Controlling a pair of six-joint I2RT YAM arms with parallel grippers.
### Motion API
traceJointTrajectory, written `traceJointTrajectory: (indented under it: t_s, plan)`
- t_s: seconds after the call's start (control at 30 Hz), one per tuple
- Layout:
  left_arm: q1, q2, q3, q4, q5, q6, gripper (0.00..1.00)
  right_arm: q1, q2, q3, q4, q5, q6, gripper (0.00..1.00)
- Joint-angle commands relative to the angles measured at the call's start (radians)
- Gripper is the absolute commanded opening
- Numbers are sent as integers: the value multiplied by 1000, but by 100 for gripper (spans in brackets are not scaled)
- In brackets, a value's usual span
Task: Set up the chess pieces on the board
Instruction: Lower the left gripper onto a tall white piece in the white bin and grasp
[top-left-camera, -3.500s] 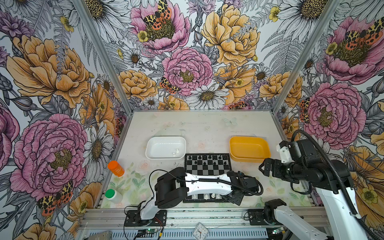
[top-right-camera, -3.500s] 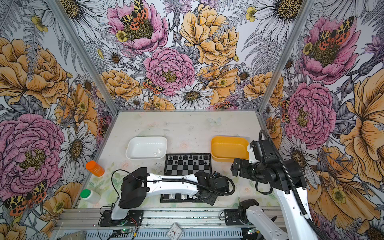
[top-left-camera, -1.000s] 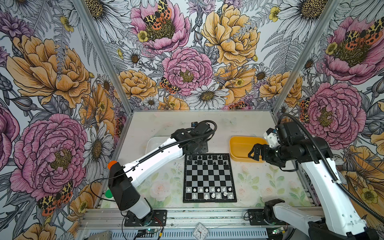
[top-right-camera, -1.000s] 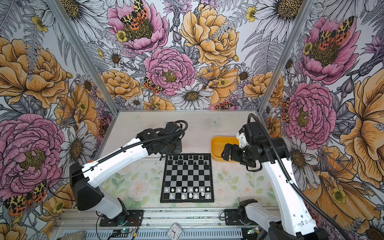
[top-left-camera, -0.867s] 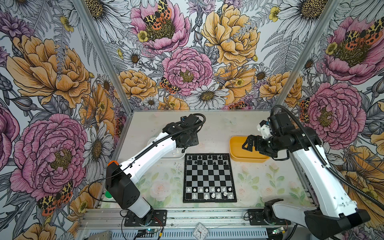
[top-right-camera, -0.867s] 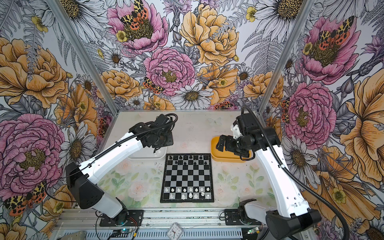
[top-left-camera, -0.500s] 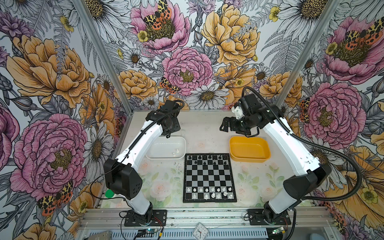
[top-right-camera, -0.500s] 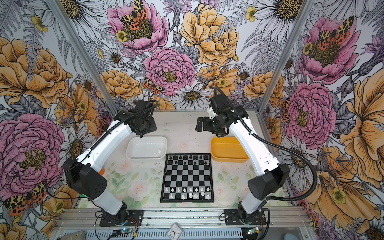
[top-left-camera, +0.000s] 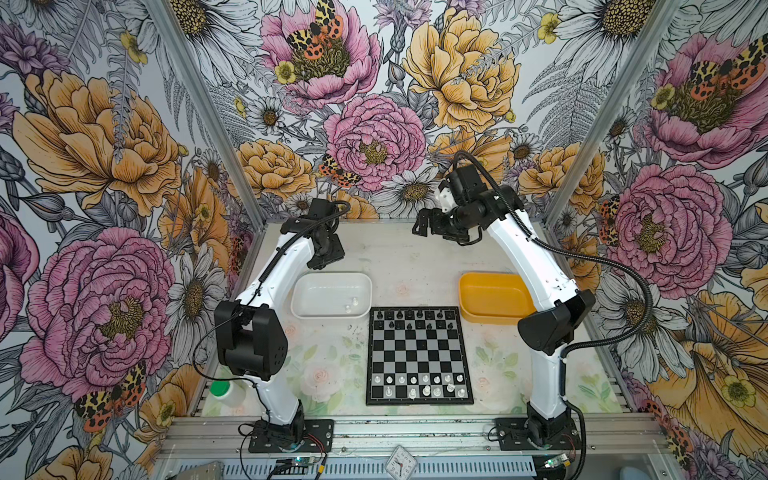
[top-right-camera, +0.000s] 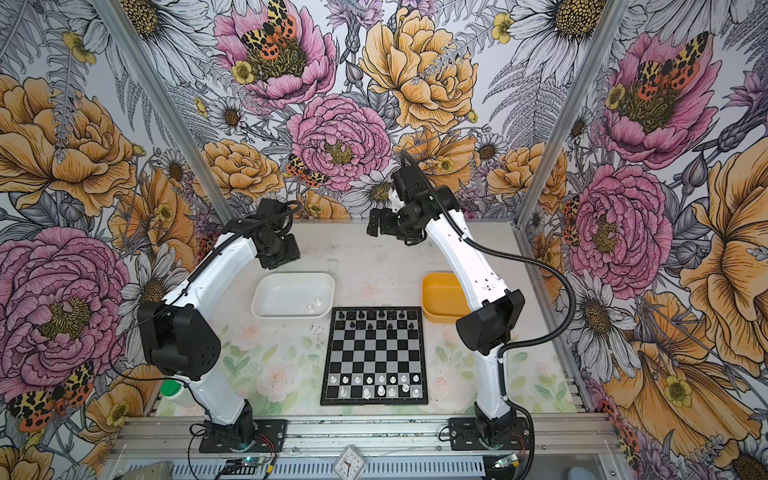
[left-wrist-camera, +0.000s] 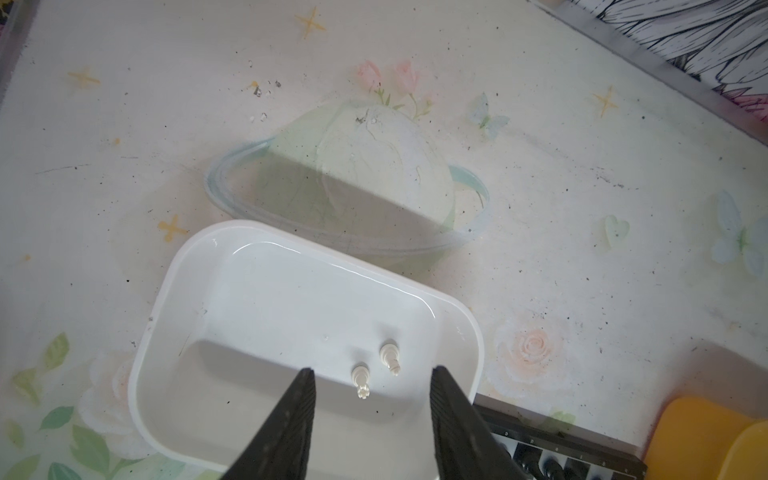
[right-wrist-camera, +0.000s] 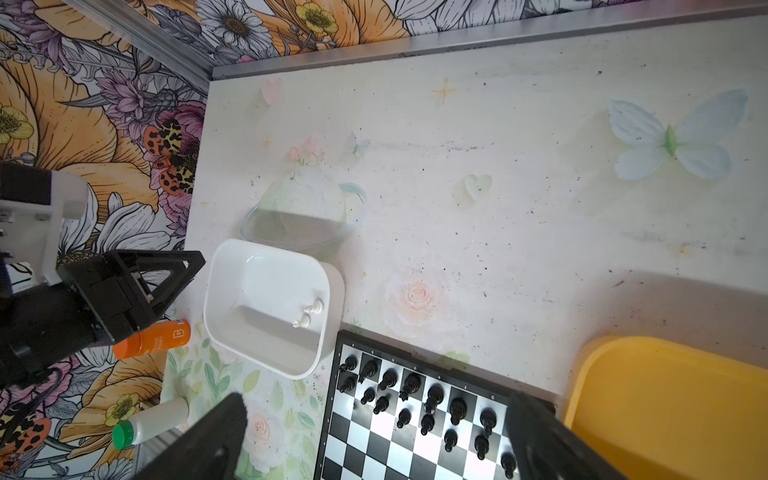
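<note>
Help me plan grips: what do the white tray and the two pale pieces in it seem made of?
White tray: glossy moulded plastic, judging by bright highlights along its rounded walls. Two pale pieces: probably smooth, milky plastic; too small to be sure.

The left tool (left-wrist-camera: 372, 372) and right tool (top-left-camera: 420, 226) have risen away from the board (top-left-camera: 417, 353) toward the back.

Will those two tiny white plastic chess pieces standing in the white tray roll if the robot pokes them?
Probably not at first: the tiny white plastic chess pieces stand upright on their bases, so they may tip over before they roll. The glossy white tray looks slick, so they'd likely slide too. Being so small, they're probably very light.
</note>
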Motion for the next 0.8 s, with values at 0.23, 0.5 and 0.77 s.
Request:
traceJointTrajectory:
  t_s: [0.23, 0.5, 0.77]
  plan:
    - [5, 45, -49, 28, 76, 2, 44, -1, 2, -14, -49, 20, -59, 100]
    - [-116, 115, -125, 92, 101, 38, 43, 0, -20, -69, -47, 52, -53, 99]
    - [-125, 112, -246, 204, 166, 22, 38, 2, -72, -145, -39, 90, -37, 99]
